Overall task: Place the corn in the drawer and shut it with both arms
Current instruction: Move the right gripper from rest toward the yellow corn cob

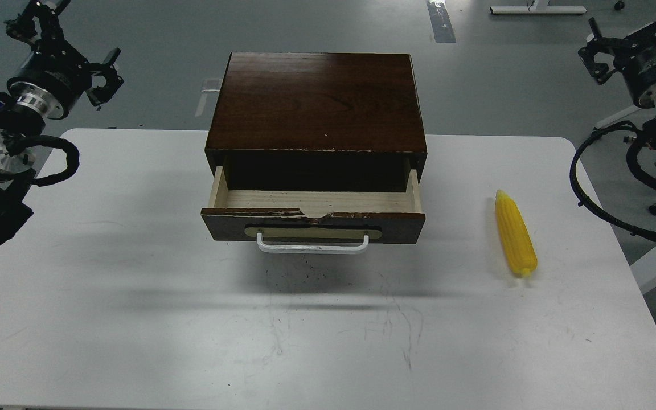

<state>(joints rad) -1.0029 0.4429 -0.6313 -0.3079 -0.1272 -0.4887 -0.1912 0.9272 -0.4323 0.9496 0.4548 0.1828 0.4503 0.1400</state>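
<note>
The corn (515, 233), a bright yellow cob, lies on the white table (134, 319) to the right of the box, its thin tip pointing away from me. The drawer (313, 223) is pulled out of the dark wooden box (316, 102). It shows a chipped front edge, a white bar handle (312, 246) and a pale interior with nothing visible in it. My left gripper (69, 45) hangs high at the far left, off the table's back corner, its claws spread open and holding nothing. My right gripper (635, 31) is raised at the far right, also open, well away from the corn.
The box stands at the middle back of the table. Bare tabletop lies in front of the drawer and on both sides. Black cables (595, 199) loop beside the table's right edge. Grey floor lies beyond the table.
</note>
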